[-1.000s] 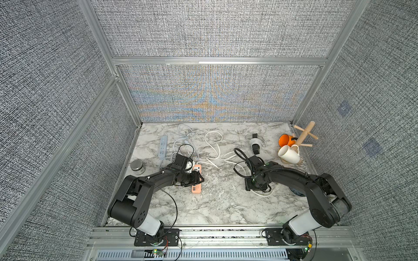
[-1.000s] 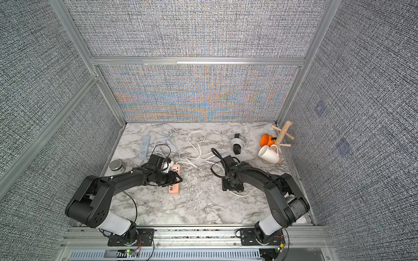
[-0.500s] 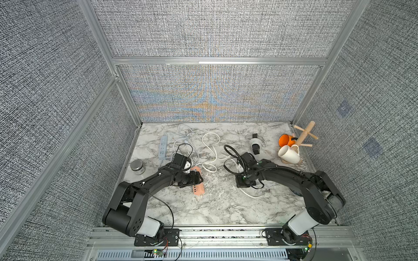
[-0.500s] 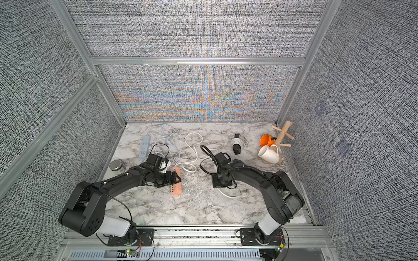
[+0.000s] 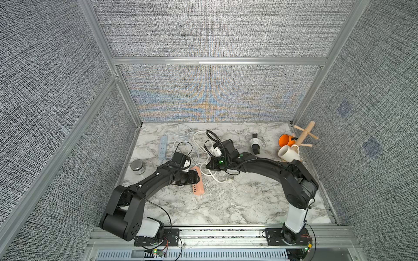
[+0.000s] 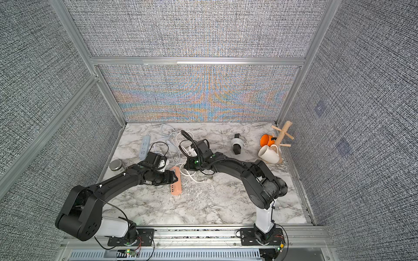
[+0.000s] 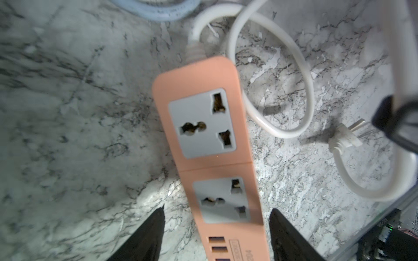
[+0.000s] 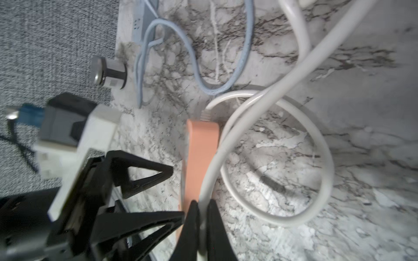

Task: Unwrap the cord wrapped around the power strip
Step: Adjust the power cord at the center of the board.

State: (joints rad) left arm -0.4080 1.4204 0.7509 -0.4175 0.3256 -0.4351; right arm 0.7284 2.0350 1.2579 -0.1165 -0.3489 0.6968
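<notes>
The salmon power strip stands on its long edge on the marble, sockets facing left. My left gripper is open, one finger on each side of the strip's USB end, and neither finger presses on it. The white cord leaves the strip's far end and lies in loose loops beside it, ending in its plug. None of it is wound round the strip where the strip shows. My right gripper is shut on a run of this cord right beside the strip.
Behind the left arm lie a blue-grey power strip and its thin cord. A metal tin stands by the left wall. At the back right are a coiled black-and-white adapter, an orange mug, a white mug and a wooden mug tree.
My right arm has swung left across the table to the salmon strip, and its gripper has shut on the white cord. The left arm has barely moved, but the strip has tipped onto its long edge.
</notes>
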